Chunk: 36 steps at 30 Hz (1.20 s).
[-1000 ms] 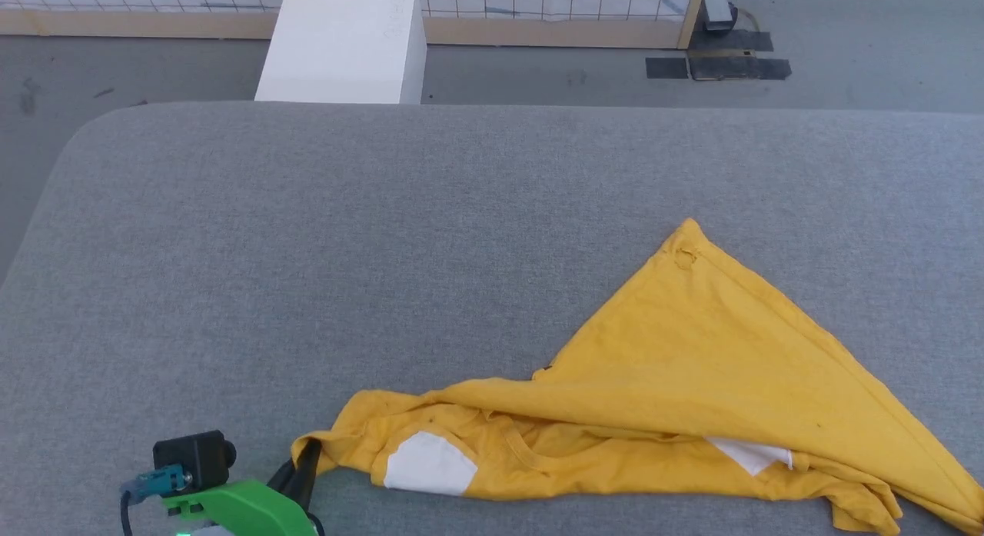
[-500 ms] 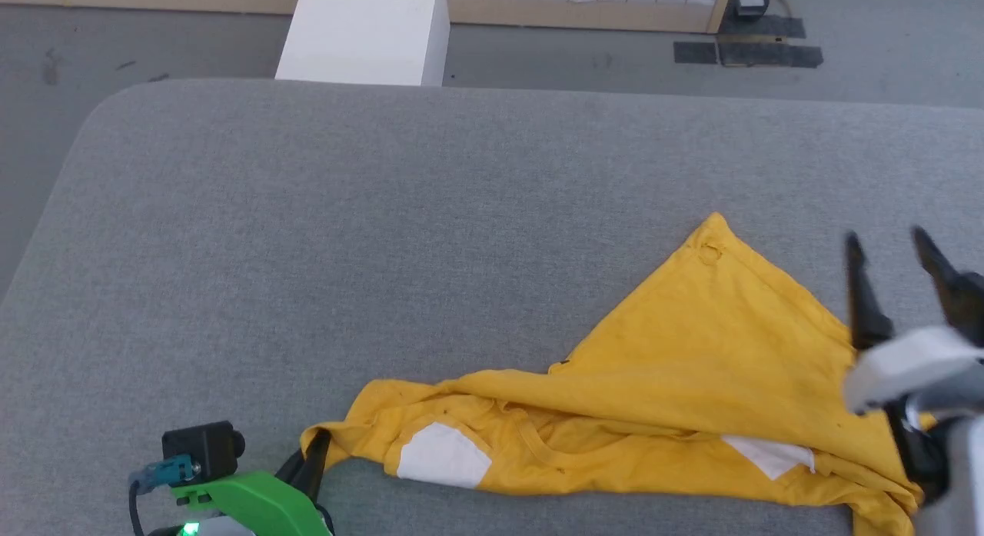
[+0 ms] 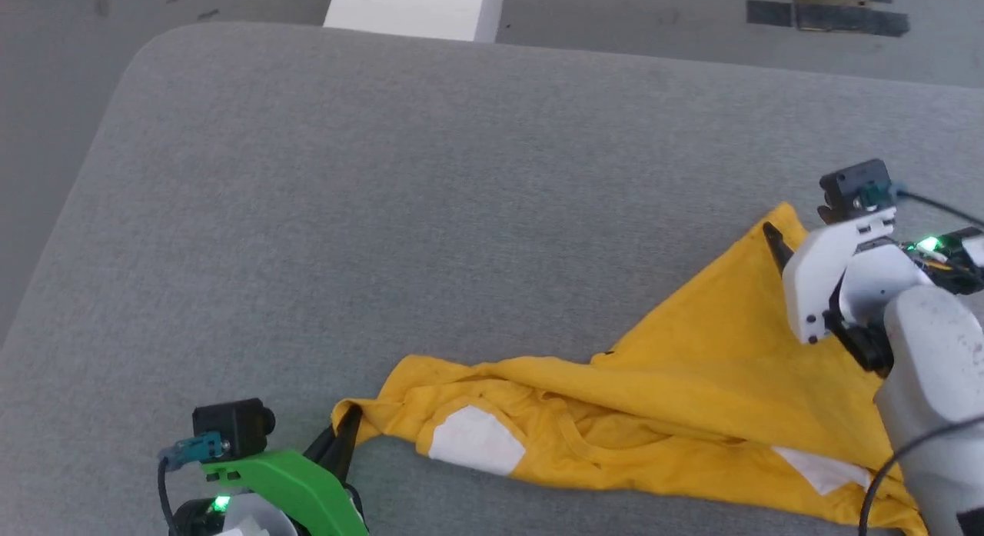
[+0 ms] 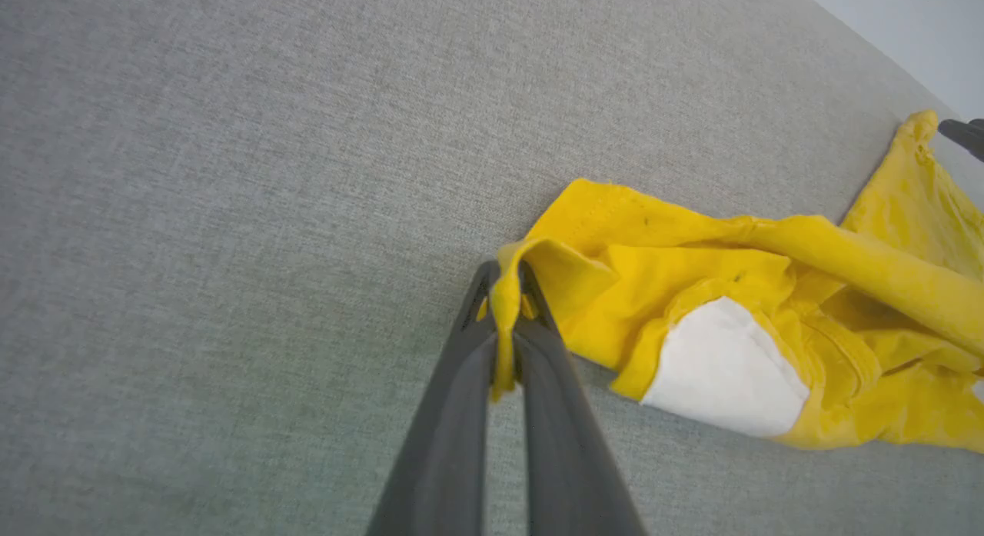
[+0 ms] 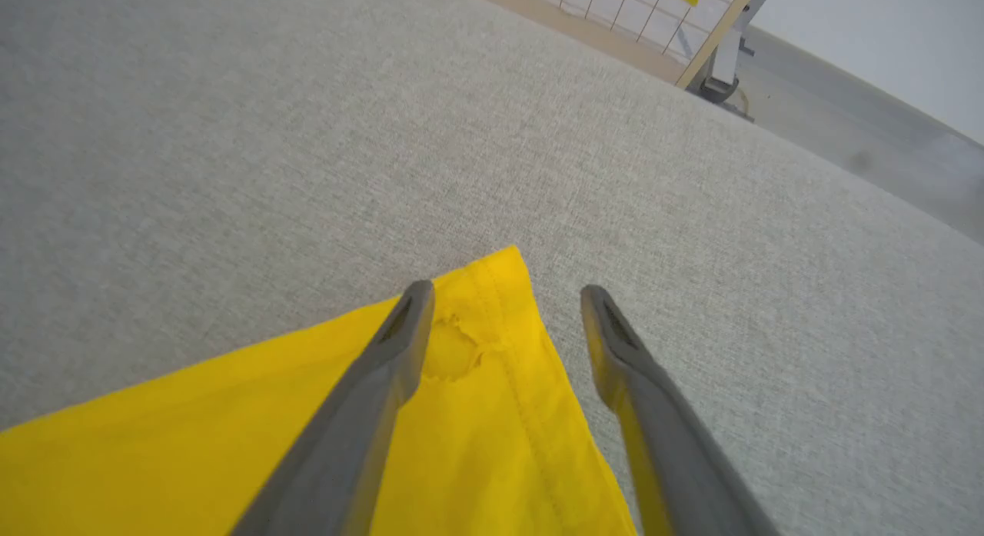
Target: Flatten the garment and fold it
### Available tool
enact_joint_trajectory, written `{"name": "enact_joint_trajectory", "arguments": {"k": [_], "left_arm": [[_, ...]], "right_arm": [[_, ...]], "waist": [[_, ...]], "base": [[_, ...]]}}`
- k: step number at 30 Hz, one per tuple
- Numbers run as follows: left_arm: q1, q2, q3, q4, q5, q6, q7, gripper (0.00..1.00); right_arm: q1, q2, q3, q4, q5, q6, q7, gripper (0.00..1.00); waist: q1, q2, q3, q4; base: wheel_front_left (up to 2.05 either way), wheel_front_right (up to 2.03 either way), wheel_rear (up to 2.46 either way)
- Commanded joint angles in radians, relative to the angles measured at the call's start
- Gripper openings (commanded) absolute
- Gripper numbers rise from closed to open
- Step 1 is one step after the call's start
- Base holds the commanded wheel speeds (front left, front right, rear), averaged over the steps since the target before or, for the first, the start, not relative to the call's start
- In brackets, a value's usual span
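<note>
The garment (image 3: 692, 367), a mustard-yellow T-shirt with white patches, lies crumpled in a rough triangle at the near right of the grey padded table (image 3: 430, 190). My left gripper (image 3: 350, 436) is shut on the garment's near-left corner (image 4: 507, 290), a fold of cloth pinched between its fingers (image 4: 553, 413). My right gripper (image 5: 503, 297) hovers open just over the far pointed corner (image 5: 492, 344), one finger above the cloth, the other over bare table. In the head view its white housing (image 3: 826, 282) hides most of its fingers.
A white box (image 3: 415, 9) stands on the floor beyond the table's far edge. Black tape strips (image 3: 830, 13) lie on the floor at the far right. A gridded backdrop with a wooden frame (image 5: 615, 13) stands behind.
My right arm has come in from the right and its gripper, now open, has reached the shirt's far corner. The head camera has tilted down and shifted. The left gripper keeps its hold.
</note>
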Motion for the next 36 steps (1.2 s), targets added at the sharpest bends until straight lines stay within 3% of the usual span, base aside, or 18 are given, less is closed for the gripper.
{"name": "enact_joint_trajectory", "arguments": {"k": [1, 6, 7, 8, 9, 10, 12, 18, 25, 31, 36], "left_arm": [[-0.019, -0.004, -0.003, 0.006, 0.007, -0.006, -0.007, 0.00], [-0.031, -0.016, -0.012, 0.017, 0.006, -0.010, -0.016, 0.00], [-0.032, -0.017, -0.014, 0.017, 0.006, -0.010, -0.016, 0.00], [-0.034, -0.019, -0.015, 0.018, 0.006, -0.010, -0.017, 0.00], [-0.034, -0.020, -0.016, 0.019, 0.006, -0.009, -0.018, 0.00], [-0.035, -0.021, -0.017, 0.020, 0.006, -0.008, -0.018, 0.00], [-0.034, -0.023, -0.018, 0.021, 0.007, -0.005, -0.019, 0.00], [-0.019, -0.017, -0.013, 0.020, 0.005, 0.006, -0.021, 0.00], [0.012, 0.008, 0.012, 0.003, 0.014, 0.020, -0.040, 0.00], [0.016, 0.024, 0.046, -0.016, 0.028, 0.027, -0.087, 0.00], [-0.008, 0.042, 0.072, -0.031, 0.017, 0.008, -0.105, 0.00]], "right_arm": [[-0.032, -0.008, -0.001, 0.027, 0.003, -0.002, 0.050, 1.00], [-0.095, -0.010, -0.024, 0.092, -0.015, -0.002, 0.216, 1.00], [-0.100, -0.008, -0.031, 0.098, -0.018, -0.002, 0.239, 0.79], [-0.104, -0.005, -0.035, 0.102, -0.023, -0.002, 0.261, 0.43], [-0.106, -0.005, -0.040, 0.102, -0.028, -0.002, 0.274, 0.29], [-0.106, -0.005, -0.044, 0.098, -0.034, -0.002, 0.282, 0.00], [-0.100, -0.004, -0.054, 0.086, -0.042, -0.002, 0.274, 0.00], [0.027, 0.034, -0.133, -0.032, -0.066, -0.002, 0.007, 0.00], [0.268, 0.135, -0.235, -0.191, -0.057, -0.002, -0.262, 0.00], [0.470, 0.202, -0.320, -0.331, -0.024, -0.002, -0.329, 0.00], [0.556, 0.218, -0.339, -0.438, 0.001, -0.002, -0.324, 0.00]], "waist": [[0.0000, 0.0000, 0.031, 0.035], [0.0000, 0.0000, 0.048, 0.056], [0.0000, 0.0000, 0.050, 0.057], [0.0000, 0.0000, 0.051, 0.058], [0.0000, 0.0000, 0.051, 0.058], [0.0000, 0.0000, 0.051, 0.058], [0.0000, 0.0000, 0.046, 0.054], [0.0000, 0.0000, -0.016, 0.015], [0.0000, 0.0000, -0.094, -0.056], [0.0000, 0.0000, -0.139, -0.124], [0.0000, 0.0000, -0.156, -0.179]], "base": [[0.00, 0.00, 0.00], [0.00, 0.00, 0.00], [0.00, 0.00, 0.00], [0.00, 0.00, 0.00], [0.00, 0.00, 0.00], [0.00, 0.00, 0.00], [0.00, 0.00, 0.00], [0.00, 0.00, 0.00], [0.00, 0.00, 0.00], [0.00, 0.00, 0.00], [0.00, 0.00, 0.00]]}}
